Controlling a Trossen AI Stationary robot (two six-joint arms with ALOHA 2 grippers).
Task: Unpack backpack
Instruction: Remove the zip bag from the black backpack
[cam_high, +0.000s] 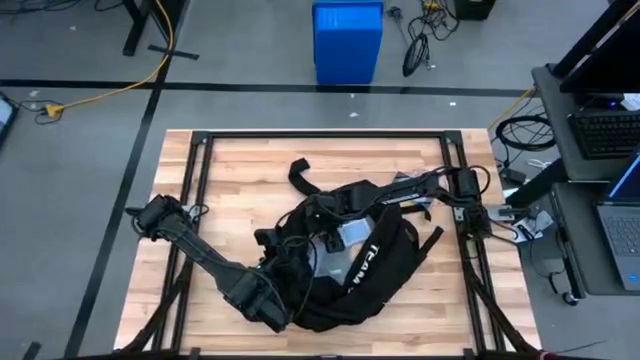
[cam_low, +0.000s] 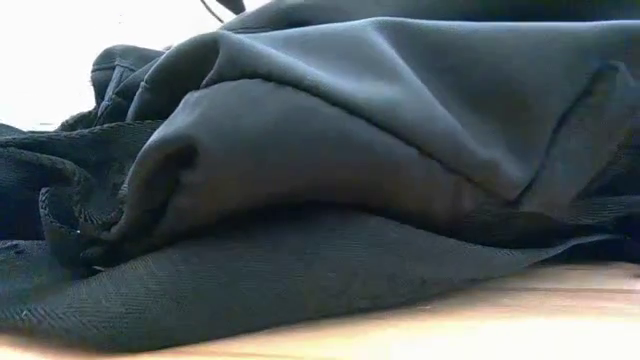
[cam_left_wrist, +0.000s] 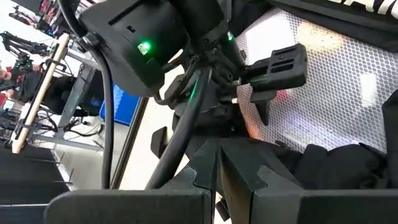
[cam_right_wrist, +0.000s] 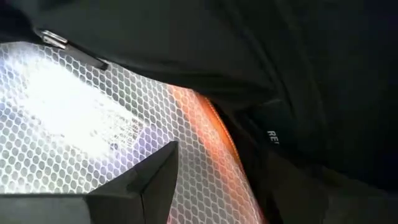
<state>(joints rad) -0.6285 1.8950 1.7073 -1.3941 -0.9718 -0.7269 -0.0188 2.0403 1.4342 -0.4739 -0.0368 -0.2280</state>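
The large black backpack (cam_high: 375, 275) lies in the middle of the wooden table, white lettering (cam_high: 365, 262) up; its folds fill the low view (cam_low: 350, 150). Inside its open mouth shows a white mesh lining (cam_left_wrist: 323, 74) with an orange edge (cam_right_wrist: 205, 130). My left gripper (cam_high: 285, 258) is shut at the pack's left edge, its fingertips meeting (cam_left_wrist: 217, 155). My right gripper (cam_high: 325, 222) reaches from the right into the mouth and stands open (cam_left_wrist: 267, 87). One of its fingers (cam_right_wrist: 149, 177) hovers at the mesh (cam_right_wrist: 93, 106); whether it touches, I cannot tell. My left gripper is closed at the left rim of the backpack's mouth, beside the black fabric (cam_left_wrist: 336, 168). It comes slanting from the table's left side. The shut fingers themselves hide what lies between them, so which layer or edge they have cannot be told.
Black straps (cam_high: 300, 175) trail from the pack toward the far edge. A black metal frame (cam_high: 320, 135) borders the tabletop. Bare wood (cam_high: 230, 180) lies at the far left. A blue bin (cam_high: 347, 40) stands on the floor beyond the far edge, a desk with a laptop (cam_high: 620, 230) to the right.
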